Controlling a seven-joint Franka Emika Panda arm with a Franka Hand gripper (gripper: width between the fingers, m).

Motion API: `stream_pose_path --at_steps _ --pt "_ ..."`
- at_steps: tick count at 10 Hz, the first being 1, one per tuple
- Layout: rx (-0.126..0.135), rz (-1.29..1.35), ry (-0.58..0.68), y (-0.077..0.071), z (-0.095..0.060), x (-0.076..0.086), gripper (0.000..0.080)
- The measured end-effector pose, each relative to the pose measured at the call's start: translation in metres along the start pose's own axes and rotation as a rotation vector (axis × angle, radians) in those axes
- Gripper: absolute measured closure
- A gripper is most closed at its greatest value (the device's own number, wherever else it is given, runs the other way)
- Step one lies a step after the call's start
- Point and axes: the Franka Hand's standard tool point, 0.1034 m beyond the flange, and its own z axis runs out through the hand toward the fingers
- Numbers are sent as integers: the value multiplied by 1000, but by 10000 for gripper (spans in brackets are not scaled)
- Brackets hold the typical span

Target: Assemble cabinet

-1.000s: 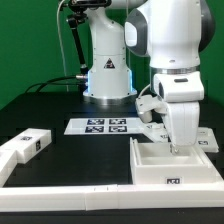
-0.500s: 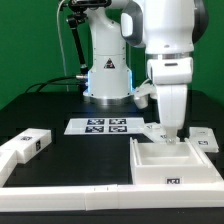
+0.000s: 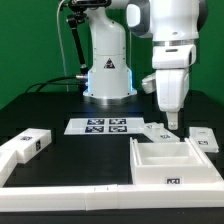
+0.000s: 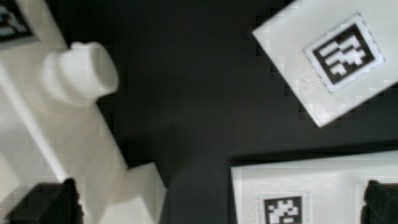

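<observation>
Marker board (image 3: 107,126) lay flat, dead centre on the black table (image 3: 55,108); long low white rail (image 3: 70,192) ran along six o'clock, green wall (image 3: 30,40) at twelve.

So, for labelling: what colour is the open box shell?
The box shell is white, with a black-and-white tag in front; the exterior view shows it best.

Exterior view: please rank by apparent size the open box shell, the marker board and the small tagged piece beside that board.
1. open box shell, though it also lies nearest the camera.
2. marker board.
3. small tagged piece, clearly the smallest.
</observation>
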Motion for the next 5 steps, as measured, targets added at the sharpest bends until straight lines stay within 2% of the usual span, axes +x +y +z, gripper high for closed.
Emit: stream_pose_path --at_steps 1,5 --pt "1 0 3 -6 1 8 2" --pt "2 0 2 -4 2 6 2"
